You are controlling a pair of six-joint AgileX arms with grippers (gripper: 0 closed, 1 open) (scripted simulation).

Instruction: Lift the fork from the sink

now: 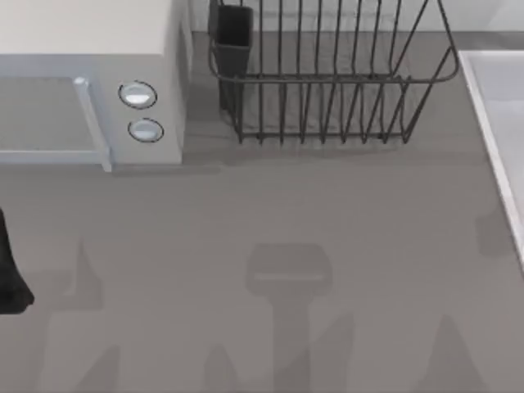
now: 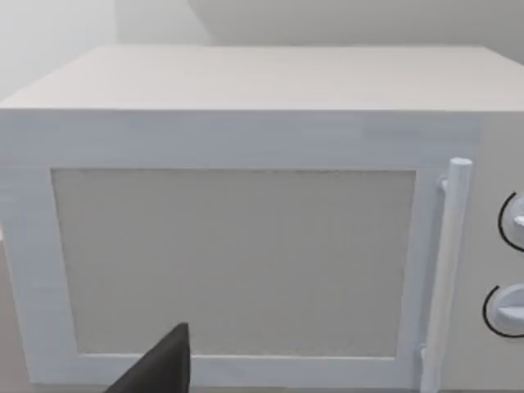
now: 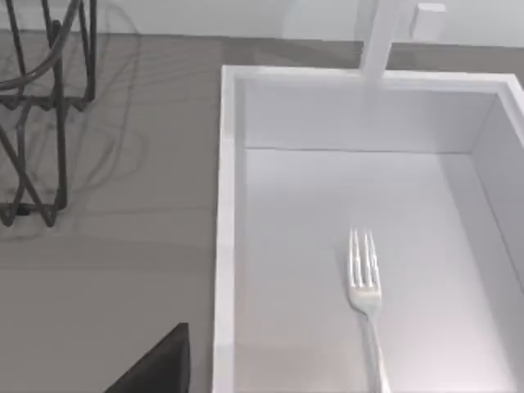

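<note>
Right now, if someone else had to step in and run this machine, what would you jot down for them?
Left gripper: near the microwave at the table's left side, idle, holding nothing.
Right gripper: looks down on the counter just outside the sink's rim; no contact with anything. I cannot tell whether either gripper's fingers are open.
Fork: lies flat on the sink floor, tines pointing toward the faucet wall.
Dish rack: behind, beside the microwave.
Done: nothing yet; fork untouched.
Left: bring the right gripper over the fork, grip it, lift it out.

Shiny metal fork [image 3: 365,286] in a smooth, matt pale sink [image 3: 225,246].
</note>
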